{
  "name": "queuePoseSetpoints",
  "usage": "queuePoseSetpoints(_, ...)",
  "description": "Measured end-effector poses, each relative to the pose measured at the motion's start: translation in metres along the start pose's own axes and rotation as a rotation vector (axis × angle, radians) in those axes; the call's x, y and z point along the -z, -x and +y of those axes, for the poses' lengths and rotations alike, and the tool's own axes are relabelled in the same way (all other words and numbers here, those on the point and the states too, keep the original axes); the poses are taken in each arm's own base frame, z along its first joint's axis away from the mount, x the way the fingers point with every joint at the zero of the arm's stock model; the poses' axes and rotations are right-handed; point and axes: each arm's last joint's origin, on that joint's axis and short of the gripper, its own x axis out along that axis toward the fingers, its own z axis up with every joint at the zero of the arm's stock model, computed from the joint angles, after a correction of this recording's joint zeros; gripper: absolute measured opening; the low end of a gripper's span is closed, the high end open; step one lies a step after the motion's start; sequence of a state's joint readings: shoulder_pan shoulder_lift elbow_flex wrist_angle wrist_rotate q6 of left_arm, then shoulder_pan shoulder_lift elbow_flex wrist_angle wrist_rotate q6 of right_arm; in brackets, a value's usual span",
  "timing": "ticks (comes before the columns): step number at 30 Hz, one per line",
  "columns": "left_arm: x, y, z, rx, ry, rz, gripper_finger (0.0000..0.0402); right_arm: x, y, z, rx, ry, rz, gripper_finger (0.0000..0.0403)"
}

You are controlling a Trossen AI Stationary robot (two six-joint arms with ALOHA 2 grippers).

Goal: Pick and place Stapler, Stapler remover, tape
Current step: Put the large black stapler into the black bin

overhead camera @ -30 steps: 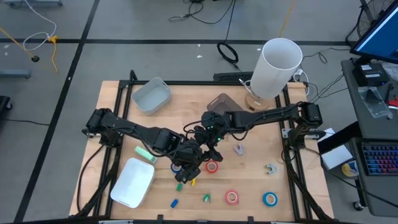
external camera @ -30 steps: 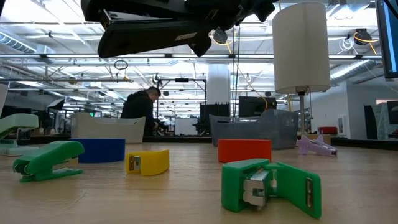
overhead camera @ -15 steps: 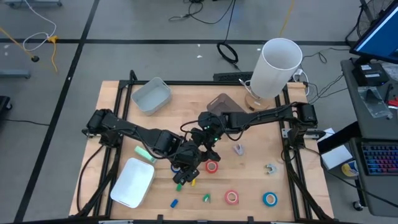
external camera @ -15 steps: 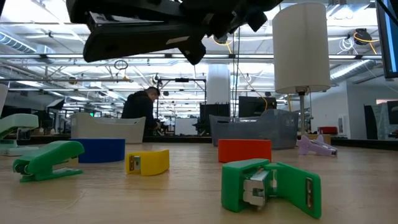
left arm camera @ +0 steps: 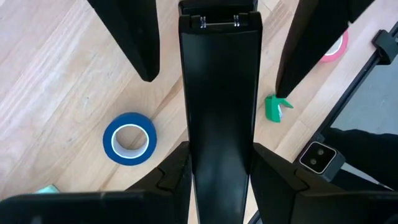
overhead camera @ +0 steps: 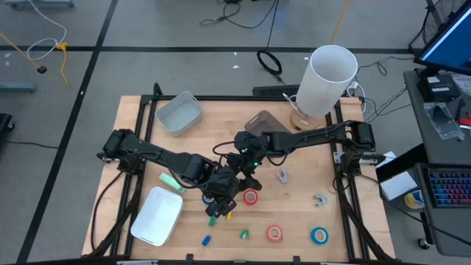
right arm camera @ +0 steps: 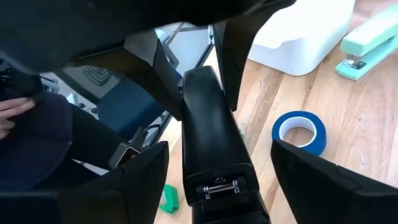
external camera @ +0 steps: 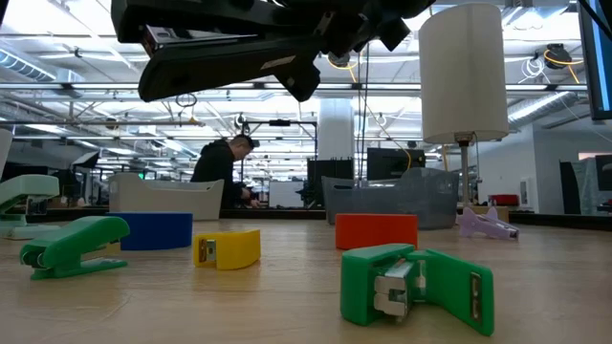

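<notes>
A long black stapler (external camera: 229,55) hangs in the air above the table's middle, between my two grippers. My left gripper (overhead camera: 228,185) is shut on it. My right gripper (overhead camera: 241,169) is open. Its fingers (right arm camera: 140,183) stand on either side of the stapler's hinge end (right arm camera: 217,186) with a gap on each side. A blue tape roll (left arm camera: 129,137) lies flat on the table below. A red roll (overhead camera: 251,196), a pink roll (overhead camera: 274,233) and another blue roll (overhead camera: 319,235) lie toward the near right. My left gripper pinches the black stapler's two long sides (left arm camera: 193,168) between its two fingers, at the end away from the hinge. The fingers lie along the stapler. It juts out past them toward my right gripper, lifted clear of the table and a little tilted.
A mint stapler (overhead camera: 171,182) and a white tray (overhead camera: 157,215) lie at the near left. A grey bin (overhead camera: 179,113), a dark bin (overhead camera: 261,121) and a white cylinder (overhead camera: 331,77) stand at the back. Small green (external camera: 416,287), yellow (external camera: 227,248) and lilac (overhead camera: 282,176) pieces lie near.
My right gripper has moved a little toward the table's left, closer along the stapler to my left gripper. In the low view the stapler has shifted slightly sideways and stays lifted clear.
</notes>
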State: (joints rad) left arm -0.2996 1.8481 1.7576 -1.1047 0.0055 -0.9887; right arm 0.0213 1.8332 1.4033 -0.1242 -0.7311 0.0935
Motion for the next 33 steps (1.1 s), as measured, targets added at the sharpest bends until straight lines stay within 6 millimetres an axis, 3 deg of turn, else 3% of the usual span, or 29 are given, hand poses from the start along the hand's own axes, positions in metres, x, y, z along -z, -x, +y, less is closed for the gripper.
queuePoseSetpoints(26,-0.0015,0.0031,0.0008,0.001,-0.012,-0.021,0.0130,-0.0019,-0.0007,0.0004,-0.007,0.047,-0.025,0.0279)
queuePoseSetpoints(33,-0.0015,0.0030,0.0008,0.001,-0.012,-0.021,0.0130,-0.0022,-0.0007,0.0003,-0.003,0.049,-0.027,0.0240)
